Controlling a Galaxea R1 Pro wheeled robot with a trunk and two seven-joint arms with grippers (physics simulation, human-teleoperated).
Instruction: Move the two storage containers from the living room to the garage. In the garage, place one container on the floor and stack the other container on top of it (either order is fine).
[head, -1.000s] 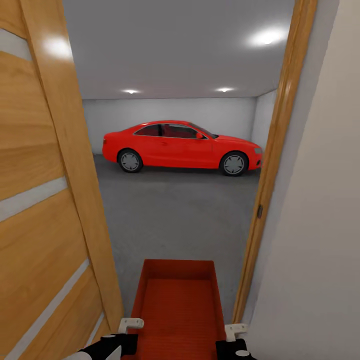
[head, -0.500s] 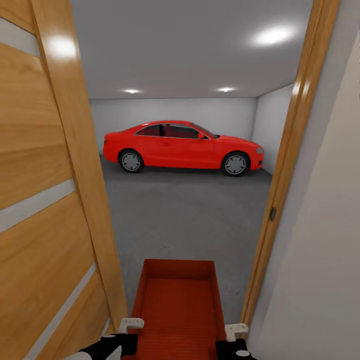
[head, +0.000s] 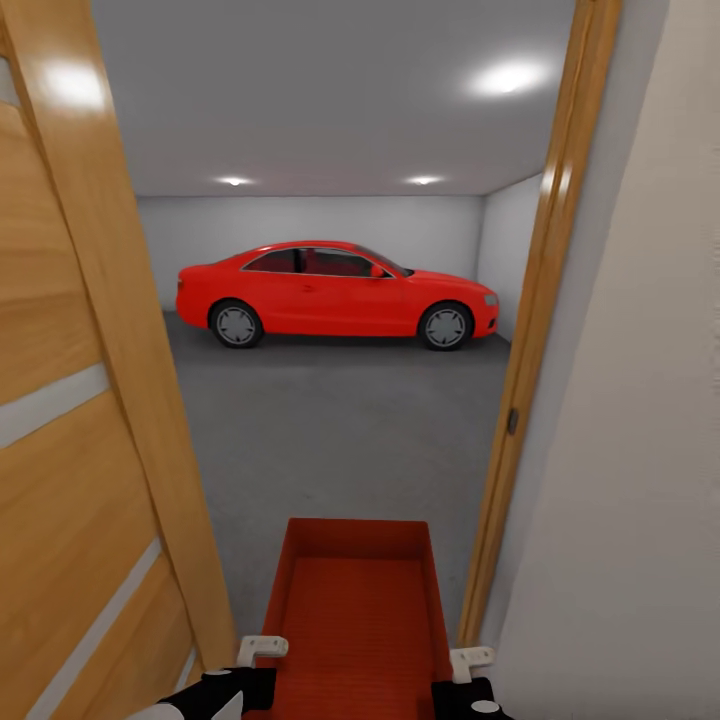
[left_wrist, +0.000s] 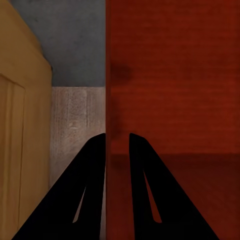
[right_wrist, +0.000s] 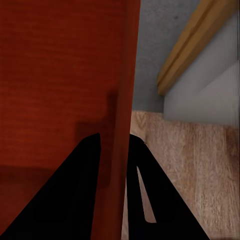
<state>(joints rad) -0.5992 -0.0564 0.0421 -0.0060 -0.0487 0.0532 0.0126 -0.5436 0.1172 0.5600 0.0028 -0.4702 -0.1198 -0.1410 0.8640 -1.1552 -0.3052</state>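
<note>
Head view: I carry one storage container at the garage doorway, left gripper and right gripper each pinching a side wall; floor placement and second bin remain

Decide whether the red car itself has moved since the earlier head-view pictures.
No. The red car sits the same against the garage's back wall; the whole picture shifted, so the camera moved.

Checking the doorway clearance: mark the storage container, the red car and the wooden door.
storage container (head: 355, 610), head view, its ribbed inner bottom.
red car (head: 335, 292), head view, side door panel.
wooden door (head: 70, 480), head view, its open face.
</note>
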